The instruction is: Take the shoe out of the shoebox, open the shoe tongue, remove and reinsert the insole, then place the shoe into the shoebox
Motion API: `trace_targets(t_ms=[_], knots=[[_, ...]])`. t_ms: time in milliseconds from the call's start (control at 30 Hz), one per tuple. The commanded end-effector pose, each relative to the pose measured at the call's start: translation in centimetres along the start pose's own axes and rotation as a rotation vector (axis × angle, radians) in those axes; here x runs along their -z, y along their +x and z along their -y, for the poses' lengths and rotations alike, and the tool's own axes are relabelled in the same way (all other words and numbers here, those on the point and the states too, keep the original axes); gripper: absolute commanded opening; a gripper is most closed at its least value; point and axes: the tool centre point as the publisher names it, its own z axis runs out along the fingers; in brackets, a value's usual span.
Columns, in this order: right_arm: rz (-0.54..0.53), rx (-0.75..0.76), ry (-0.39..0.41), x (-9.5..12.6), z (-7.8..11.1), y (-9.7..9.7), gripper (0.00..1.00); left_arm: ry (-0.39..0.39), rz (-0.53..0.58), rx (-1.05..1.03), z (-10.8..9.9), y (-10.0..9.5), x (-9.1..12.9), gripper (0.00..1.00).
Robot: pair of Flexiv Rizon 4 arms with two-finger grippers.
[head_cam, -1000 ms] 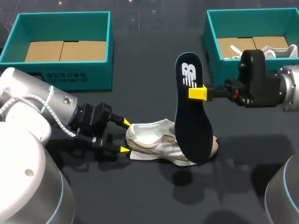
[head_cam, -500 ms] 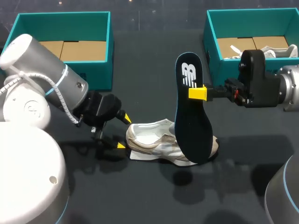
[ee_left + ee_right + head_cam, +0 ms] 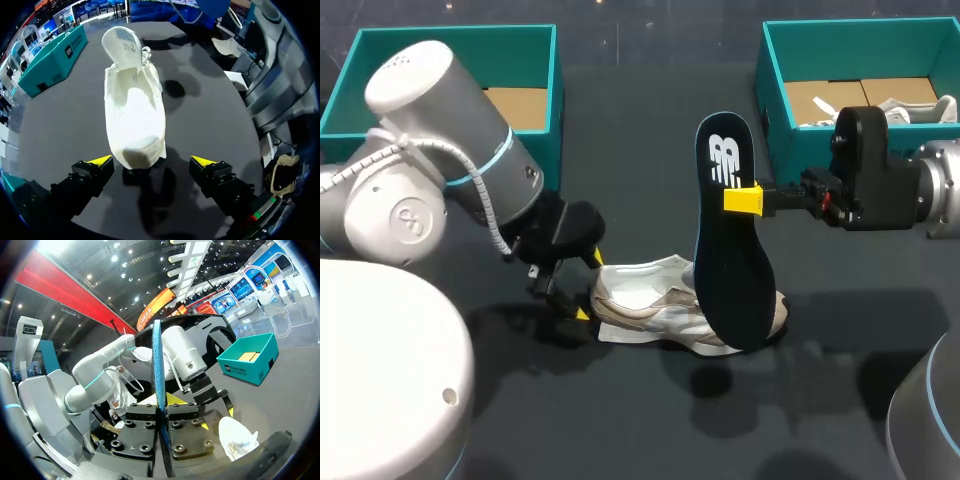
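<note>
Head view, shoe (image 3: 665, 303): white, standing on its sole on the dark counter (image 3: 650, 130), out of both boxes, toe towards the right arm.
Head view, insole (image 3: 730, 240): dark, standing nearly upright, its lower end in the air above the shoe.
Head view, right gripper (image 3: 745, 199): clamped on the insole's edge, yellow tips pressed together on it.
Head view, left gripper (image 3: 588, 286): at the shoe's heel end, fingers spread, one tip either side.
Head view, boxes: left shoebox (image 3: 460, 50) and right shoebox (image 3: 770, 80) stand at the counter's far corners; a second shoe (image 3: 910, 108) lies in the right one.
Left wrist view, shoe (image 3: 134, 107): stretches away ahead of the gripper, tongue (image 3: 124, 42) lifted up at the far end.
Left wrist view, left gripper (image 3: 151, 161): wide open, heel between the tips (whether either tip touches it I cannot tell).
Right wrist view, insole (image 3: 158, 390): seen edge-on, a thin upright strip.
Right wrist view, right gripper (image 3: 161, 405): both fingers closed flat against the insole from either side.
Right wrist view, beyond: the left arm (image 3: 125, 360), the shoe (image 3: 237, 437) and the left shoebox (image 3: 247, 360).
</note>
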Motion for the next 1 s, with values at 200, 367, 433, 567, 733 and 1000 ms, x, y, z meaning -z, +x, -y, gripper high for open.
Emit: trace_targets(t_ms=[200,367,433,567,733,1000], knots=[[0.004,-0.001,-0.001,-0.1,0.1,0.1,0.0,-0.164,-0.018,0.009,0.7,-0.9,0.1,1.0],[0.004,-0.001,-0.001,-0.1,0.1,0.1,0.0,-0.164,-0.018,0.009,0.7,-0.9,0.1,1.0],[0.004,-0.001,-0.001,-0.1,0.1,0.1,0.0,-0.174,-0.013,-0.003,0.8,-1.0,0.0,1.0],[0.004,-0.001,-0.001,-0.1,0.1,0.1,0.0,-0.216,-0.004,-0.013,1.4,-1.2,-0.3,1.0],[0.004,-0.001,-0.001,-0.1,0.1,0.1,0.0,-0.241,0.006,-0.01,2.0,-1.6,-1.0,1.0],[0.004,-0.001,-0.001,-0.1,0.1,0.1,0.0,-0.268,0.005,0.006,2.4,-2.1,-1.8,1.0]])
